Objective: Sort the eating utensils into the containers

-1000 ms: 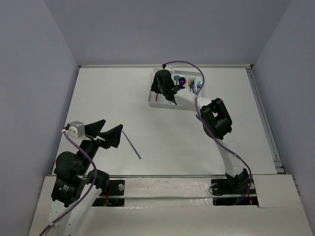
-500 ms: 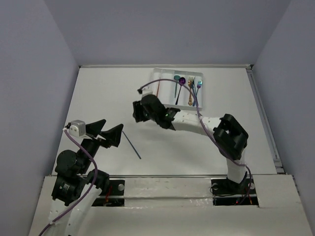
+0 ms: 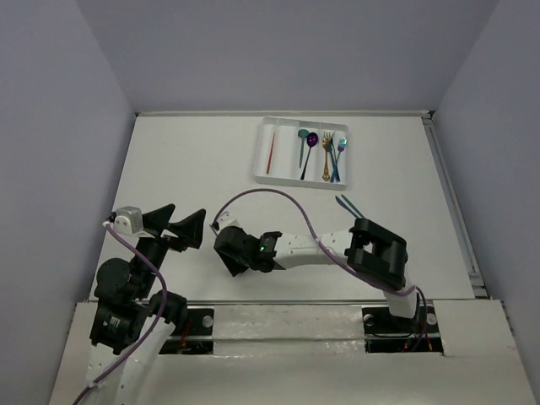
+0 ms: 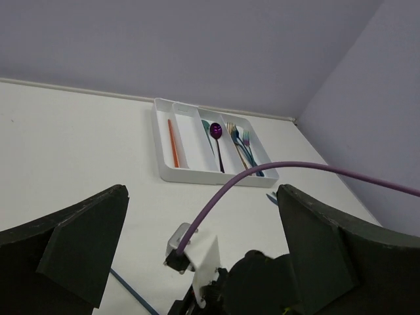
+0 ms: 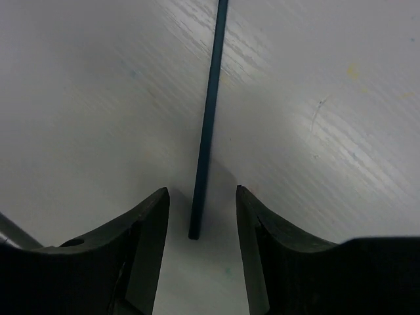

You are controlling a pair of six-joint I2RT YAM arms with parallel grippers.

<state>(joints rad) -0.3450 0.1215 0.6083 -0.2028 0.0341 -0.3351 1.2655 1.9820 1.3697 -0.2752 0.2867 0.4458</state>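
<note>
A teal chopstick [image 5: 209,118] lies flat on the table, its near end between the two fingers of my right gripper [image 5: 201,193]. That gripper is open and straddles the stick without touching it. From above, the right gripper [image 3: 234,257] hangs low over the near left of the table and hides most of the stick. My left gripper [image 3: 190,211] stands open and empty just left of it. The white tray [image 3: 260,169] at the back holds a red-orange chopstick [image 3: 270,153], a purple spoon [image 3: 313,138], a teal spoon [image 3: 302,135] and a gold fork [image 3: 326,156].
A blue utensil [image 3: 348,205] lies loose on the table beside the right arm's elbow. The right arm's purple cable [image 3: 278,196] arcs over the middle of the table. The left wrist view shows the tray [image 4: 197,177] far ahead and the chopstick [image 4: 128,289] low down.
The right arm has swung from the tray across to the near left and come down over the teal chopstick. Its jaws stand a little wider. The left arm has barely moved.
</note>
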